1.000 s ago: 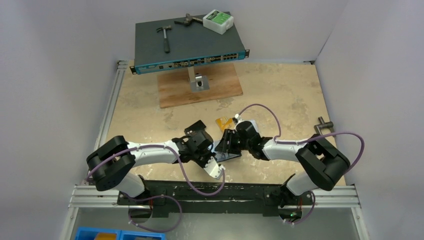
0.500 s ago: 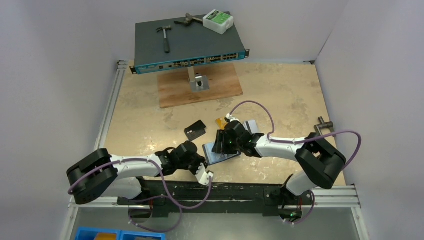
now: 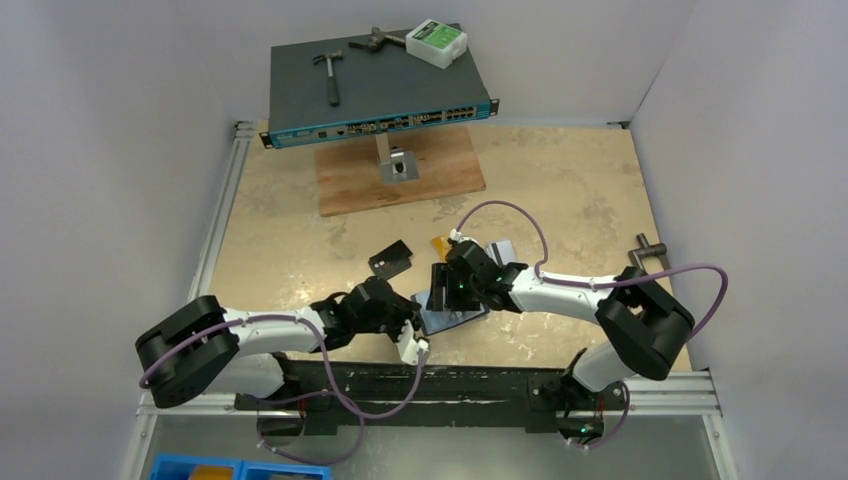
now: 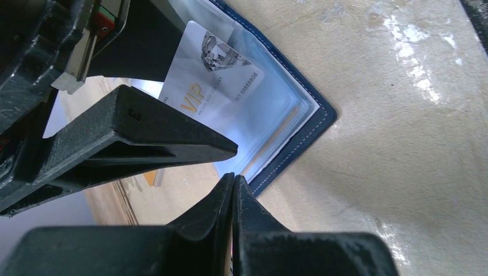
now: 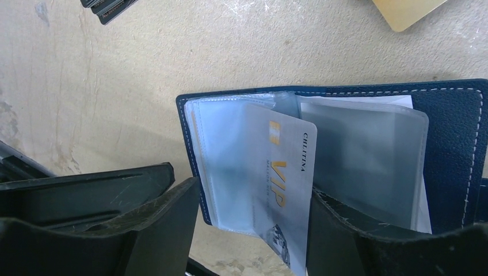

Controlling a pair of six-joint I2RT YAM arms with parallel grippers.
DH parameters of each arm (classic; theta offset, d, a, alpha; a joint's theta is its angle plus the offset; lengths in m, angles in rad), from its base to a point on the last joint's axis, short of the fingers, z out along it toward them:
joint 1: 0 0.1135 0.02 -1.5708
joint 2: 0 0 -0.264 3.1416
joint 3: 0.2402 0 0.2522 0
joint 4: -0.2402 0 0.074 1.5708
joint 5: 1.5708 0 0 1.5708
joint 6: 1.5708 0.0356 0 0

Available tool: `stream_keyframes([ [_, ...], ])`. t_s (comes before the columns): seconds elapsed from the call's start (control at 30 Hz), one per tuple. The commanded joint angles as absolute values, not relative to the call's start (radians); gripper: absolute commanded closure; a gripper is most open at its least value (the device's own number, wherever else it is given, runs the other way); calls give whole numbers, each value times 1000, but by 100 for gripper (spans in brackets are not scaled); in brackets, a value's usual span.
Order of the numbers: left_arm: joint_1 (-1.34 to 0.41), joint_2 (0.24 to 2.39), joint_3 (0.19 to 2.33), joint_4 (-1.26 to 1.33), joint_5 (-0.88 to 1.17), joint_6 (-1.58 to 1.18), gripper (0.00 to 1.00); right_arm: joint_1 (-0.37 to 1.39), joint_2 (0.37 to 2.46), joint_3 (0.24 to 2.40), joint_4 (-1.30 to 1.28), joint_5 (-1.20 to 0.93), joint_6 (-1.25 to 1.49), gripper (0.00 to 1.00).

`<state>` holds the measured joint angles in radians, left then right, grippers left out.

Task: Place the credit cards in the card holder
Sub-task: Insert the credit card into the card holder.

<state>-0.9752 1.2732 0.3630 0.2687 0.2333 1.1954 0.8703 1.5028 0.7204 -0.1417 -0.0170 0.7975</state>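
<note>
The card holder (image 3: 455,318) lies open on the table, navy edge (image 5: 452,135) up, with clear sleeves inside. A silver-grey VIP credit card (image 5: 286,172) sits partly in a sleeve, its lower end sticking out. My right gripper (image 5: 253,190) is open and straddles card and sleeves, its right finger against the card's edge. My left gripper (image 4: 233,177) is shut and empty, its tips just off the holder's corner (image 4: 313,118). A black card (image 3: 390,260) and an orange-gold card (image 3: 441,245) lie on the table beyond, the gold one (image 5: 405,8) also showing in the right wrist view.
A network switch (image 3: 380,90) on a stand at the back carries a hammer (image 3: 328,72) and a green-white box (image 3: 436,42). Its stand rests on a wooden board (image 3: 400,175). A metal handle (image 3: 648,250) sticks up at the right edge. A blue bin (image 3: 240,468) sits below the table.
My left gripper has risen a little and now sits low beside the holder. My right gripper's jaws have widened around the card, and the holder now lies open.
</note>
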Motion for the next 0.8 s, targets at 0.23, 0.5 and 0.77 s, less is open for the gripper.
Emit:
stream_keyframes([
  [0.23,-964,1367,451,330,314,1212,100,875,1470,613,-46,-102,825,38],
  [0.5,-965,1469,447,321,343,1357,100,869,1425,574,15,-125,827,34],
  [0.77,-965,1507,423,273,352,1493,100,824,1405,563,-20,-141,816,33],
])
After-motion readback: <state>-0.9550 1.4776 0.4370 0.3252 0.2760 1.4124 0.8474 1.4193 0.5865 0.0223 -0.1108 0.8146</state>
